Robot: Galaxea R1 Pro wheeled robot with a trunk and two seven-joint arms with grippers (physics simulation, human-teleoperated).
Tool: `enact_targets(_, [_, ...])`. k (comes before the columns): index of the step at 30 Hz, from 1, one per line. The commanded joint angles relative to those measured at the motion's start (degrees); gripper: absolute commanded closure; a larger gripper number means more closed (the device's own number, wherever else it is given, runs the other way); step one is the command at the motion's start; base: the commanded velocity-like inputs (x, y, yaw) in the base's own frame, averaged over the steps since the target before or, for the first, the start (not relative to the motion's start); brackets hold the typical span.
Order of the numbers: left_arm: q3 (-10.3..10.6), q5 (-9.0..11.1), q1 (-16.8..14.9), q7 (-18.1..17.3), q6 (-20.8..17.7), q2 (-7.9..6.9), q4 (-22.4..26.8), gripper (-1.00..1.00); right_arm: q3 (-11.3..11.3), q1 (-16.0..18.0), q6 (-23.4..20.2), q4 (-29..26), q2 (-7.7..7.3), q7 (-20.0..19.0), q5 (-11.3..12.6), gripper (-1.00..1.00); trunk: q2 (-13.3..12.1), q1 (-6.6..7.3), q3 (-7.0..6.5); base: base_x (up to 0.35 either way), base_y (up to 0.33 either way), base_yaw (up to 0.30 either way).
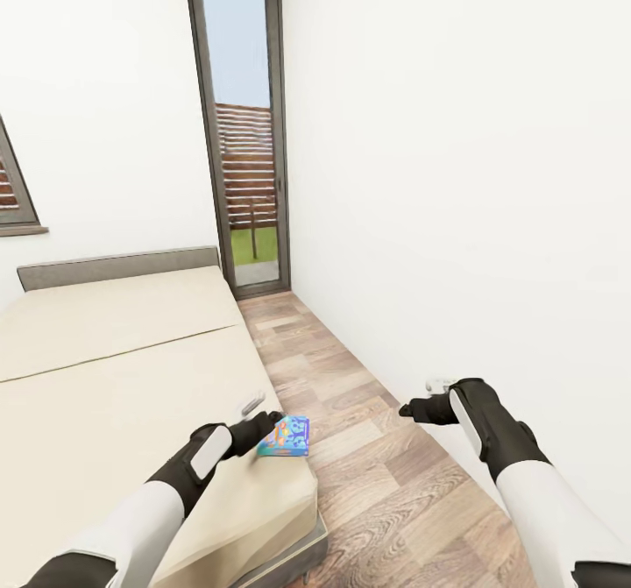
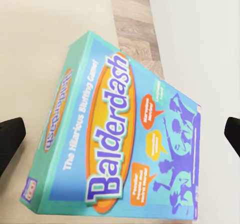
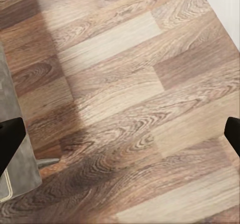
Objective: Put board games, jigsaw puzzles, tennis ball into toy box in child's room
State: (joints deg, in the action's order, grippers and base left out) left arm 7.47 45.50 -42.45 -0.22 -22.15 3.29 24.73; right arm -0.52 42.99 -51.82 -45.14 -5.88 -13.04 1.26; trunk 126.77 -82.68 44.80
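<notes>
Two black grippers reach forward in a narrow white-walled bedroom. The left gripper (image 1: 263, 424) hangs at the near corner of the bed (image 1: 114, 369), just beside a board game (image 1: 285, 436), a turquoise box lettered "Balderdash" that rests at the mattress edge and overhangs the floor side slightly. In the left wrist view the board game (image 2: 120, 139) lies between the widely spread fingers (image 2: 10, 136), which stand clear of both its ends; whether any pad touches the box cannot be told from the head view. The right gripper (image 1: 419, 410) hovers over the wood-plank floor (image 1: 368, 448) near the right wall (image 1: 456, 176), well apart from the box; its fingers (image 3: 9, 139) are also spread wide with nothing between them, above bare planks and a corner of the grey bed base (image 3: 15, 149). Farther off, the beige mattress runs back to a grey headboard (image 1: 118, 265). Beyond it, a tall glazed door (image 1: 241, 123) shows a slatted fence and grass outside.
</notes>
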Motion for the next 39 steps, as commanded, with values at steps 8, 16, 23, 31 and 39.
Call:
enact_targets(8, [-1.0,2.0,1.8,-2.9,-1.7,-2.88,1.2,-1.0,-0.1,0.8,0.2,7.2,0.05,-3.2,1.9,-1.0,0.0,0.01,0.06,0.0,0.0,0.0])
enact_targets(16, [-2.7,4.5,2.6,-3.8,-6.7,-4.41,3.9,-1.0,-0.2,1.9,0.5,10.6,-0.41,-10.4,7.1,-1.0,0.0,0.01,0.06,0.0,0.0,0.0])
enact_targets(23, [-3.6,5.6,5.2,-3.9,-9.7,-6.45,11.0,-1.0,-0.5,2.3,1.6,12.1,-0.57,-14.4,11.8,-1.0,0.0,0.01,0.06,0.0,0.0,0.0])
enact_targets(31, [-4.8,6.5,10.3,-3.9,-11.3,-9.31,22.3,-1.0,-4.1,2.7,3.0,13.0,-0.06,-14.8,14.1,-1.0,0.0,0.01,0.06,0.0,0.0,0.0])
enact_targets(39, [-8.4,8.0,12.6,-3.8,-13.5,-10.22,30.7,-1.0,-8.0,3.0,2.8,13.3,-0.35,-18.5,15.5,-1.0,0.0,0.01,0.06,0.0,0.0,0.0])
